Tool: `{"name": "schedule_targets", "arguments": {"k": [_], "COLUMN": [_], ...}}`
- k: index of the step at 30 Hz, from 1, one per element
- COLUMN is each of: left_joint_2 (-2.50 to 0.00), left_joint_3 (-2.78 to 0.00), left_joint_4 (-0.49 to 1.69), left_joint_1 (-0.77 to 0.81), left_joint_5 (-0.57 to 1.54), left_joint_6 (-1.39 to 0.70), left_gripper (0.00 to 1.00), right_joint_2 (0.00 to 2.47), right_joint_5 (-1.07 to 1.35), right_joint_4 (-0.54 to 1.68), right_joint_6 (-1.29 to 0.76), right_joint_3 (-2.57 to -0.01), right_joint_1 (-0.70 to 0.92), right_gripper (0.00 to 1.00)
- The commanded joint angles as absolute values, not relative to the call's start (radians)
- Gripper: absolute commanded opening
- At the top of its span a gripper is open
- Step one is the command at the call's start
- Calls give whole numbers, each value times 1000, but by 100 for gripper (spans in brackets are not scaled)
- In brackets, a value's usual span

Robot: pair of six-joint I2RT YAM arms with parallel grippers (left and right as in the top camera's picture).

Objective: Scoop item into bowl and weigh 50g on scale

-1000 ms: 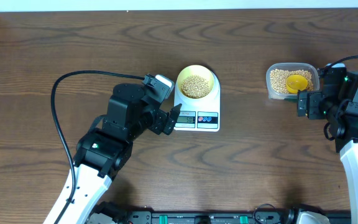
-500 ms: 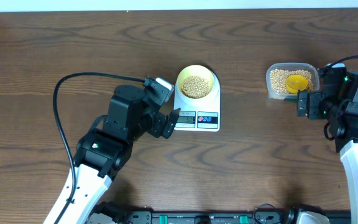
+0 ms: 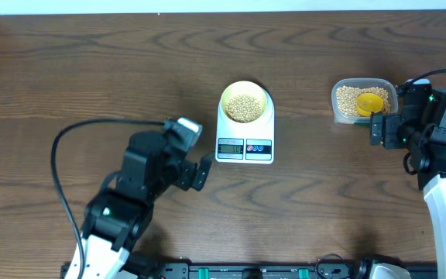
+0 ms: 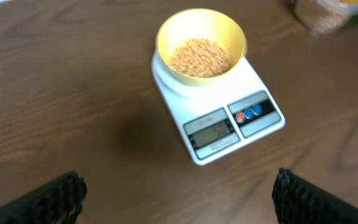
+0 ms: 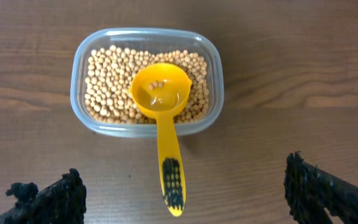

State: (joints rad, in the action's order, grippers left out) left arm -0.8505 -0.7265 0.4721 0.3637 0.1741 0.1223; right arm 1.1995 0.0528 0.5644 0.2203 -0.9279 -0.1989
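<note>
Robotics lab, wood-grain table (image 3: 53, 54), cabled robot arm (image 3: 122, 209)

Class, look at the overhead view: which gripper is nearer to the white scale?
Left. The left gripper is just off the front-left corner of the scale; the right gripper is far to its right, beside the bean tub.

I can read no text; the scale (image 4: 257, 84) screen (image 4: 212, 133), at its six o'clock edge, shows blurred digits.
</note>
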Motion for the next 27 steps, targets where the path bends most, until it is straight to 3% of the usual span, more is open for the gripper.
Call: {"name": "schedule_targets", "arguments": {"k": [1,8,18,27], "left_joint_2": [-771,-633,-455,-327], "left_joint_3": [-637,-419,-126,-82], "left_joint_4": [424,157,-305,-350], "left_joint_1": [314,193,100,23], "left_joint_5": [199,303,271,188], "left_joint_6": [65,16,-21,-51], "left_gripper": [98,98,98,98], "right_joint_2": [1184,1184,1184,1184], "right_joint_5": [59,59,59,59], "right_joint_4": [566,566,566,566], "right_joint_6": [233,233,233,233], "right_joint_3": [-933,-933,-933,-933], "right_joint_1": [-201,-201,-201,-201], "right_gripper": [99,99,99,99]}}
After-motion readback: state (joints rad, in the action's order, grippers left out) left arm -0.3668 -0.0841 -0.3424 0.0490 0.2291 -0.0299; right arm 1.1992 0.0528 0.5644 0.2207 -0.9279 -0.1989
